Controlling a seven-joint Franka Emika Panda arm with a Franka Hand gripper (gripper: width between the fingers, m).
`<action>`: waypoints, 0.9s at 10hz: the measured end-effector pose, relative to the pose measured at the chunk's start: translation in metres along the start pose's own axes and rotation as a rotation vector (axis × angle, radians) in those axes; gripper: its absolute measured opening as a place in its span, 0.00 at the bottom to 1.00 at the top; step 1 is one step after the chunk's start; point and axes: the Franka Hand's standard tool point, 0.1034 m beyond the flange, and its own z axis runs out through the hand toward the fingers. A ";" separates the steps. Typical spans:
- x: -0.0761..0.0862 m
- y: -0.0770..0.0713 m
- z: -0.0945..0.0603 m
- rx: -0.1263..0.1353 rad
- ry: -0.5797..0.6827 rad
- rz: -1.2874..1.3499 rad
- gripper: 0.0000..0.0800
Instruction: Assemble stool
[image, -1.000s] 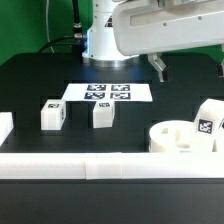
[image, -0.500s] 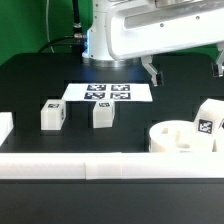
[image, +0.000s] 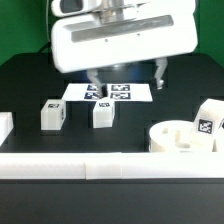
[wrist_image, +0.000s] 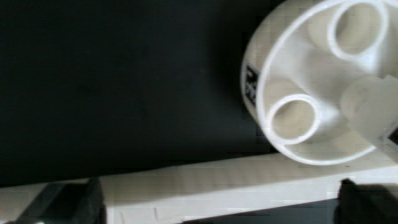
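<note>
The stool's round white seat (image: 180, 137) lies on the black table at the exterior view's right, and the wrist view shows its sockets (wrist_image: 329, 90). One tagged leg (image: 208, 122) sits tilted on the seat's right side. Two more tagged legs (image: 52, 114) (image: 102, 113) stand apart on the left half. My gripper (image: 125, 80) hangs above the marker board (image: 122, 92), behind the middle leg. It is open and holds nothing. In the wrist view its dark fingertips (wrist_image: 63, 200) show at the frame's edge, wide apart, over a white rail (wrist_image: 231, 185).
A long white border rail (image: 110, 165) runs along the table's front edge. A small white piece (image: 5, 126) sits at the far left edge. Dark green backdrop stands behind the table.
The gripper has swung from the upper right toward the exterior view's left and come closer, so its white body now fills the top centre. The parts have not moved.
</note>
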 end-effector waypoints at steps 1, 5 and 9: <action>0.000 -0.006 0.000 0.004 -0.005 -0.001 0.81; -0.012 0.009 0.008 -0.018 -0.001 0.021 0.81; -0.042 0.053 0.018 -0.079 0.020 -0.051 0.81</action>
